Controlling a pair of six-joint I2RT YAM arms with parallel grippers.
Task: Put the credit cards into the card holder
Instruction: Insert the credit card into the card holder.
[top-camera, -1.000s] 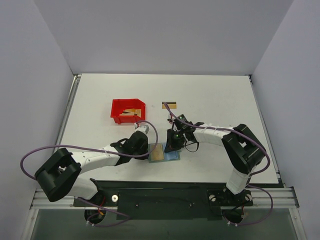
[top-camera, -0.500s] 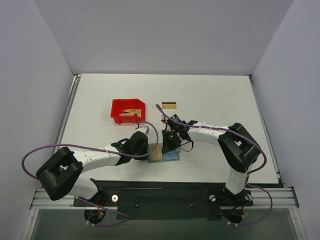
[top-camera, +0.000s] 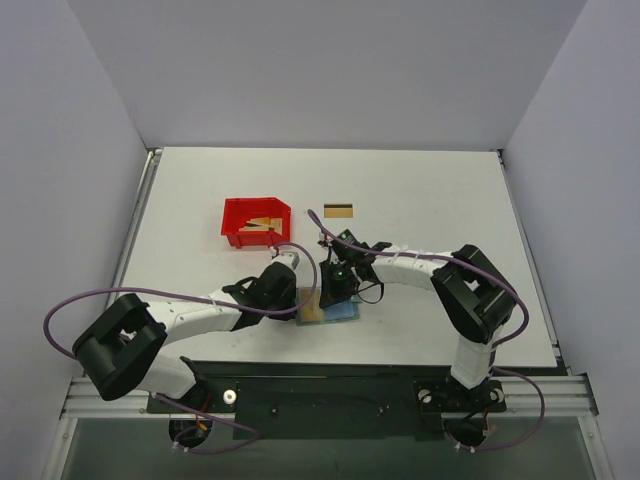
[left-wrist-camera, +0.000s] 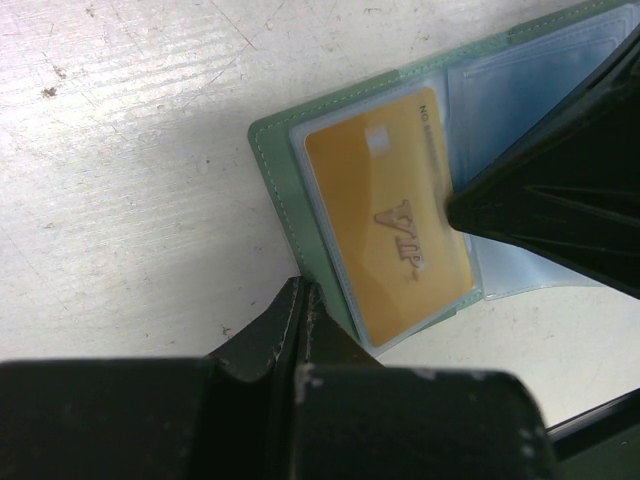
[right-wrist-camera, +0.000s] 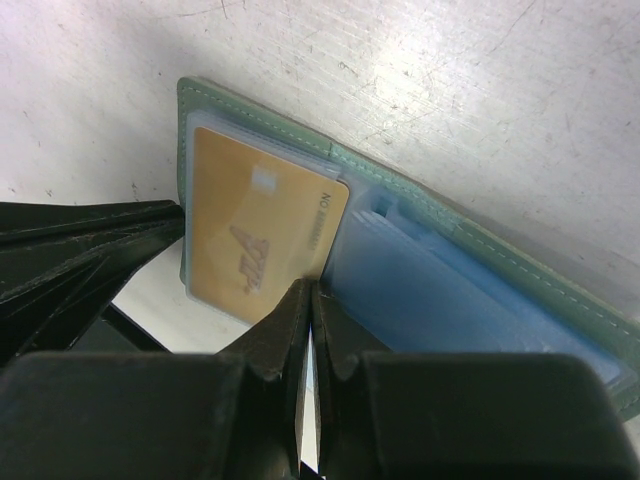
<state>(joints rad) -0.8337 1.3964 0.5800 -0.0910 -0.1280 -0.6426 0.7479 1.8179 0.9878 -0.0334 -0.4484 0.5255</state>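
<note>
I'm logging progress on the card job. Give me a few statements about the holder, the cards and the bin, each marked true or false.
1. The card holder lies open. True.
2. A gold card sits in one of its pockets. True.
3. The red bin holds nothing. False: tan cards lie in it.
4. Every card is either in the bin or in the holder. False: a striped card lies loose on the table, right of the bin.

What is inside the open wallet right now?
One gold card marked VIP sits in a clear pocket on one half of the wallet. The other half shows light blue pockets with no card visible, though the right gripper covers part of them.
</note>
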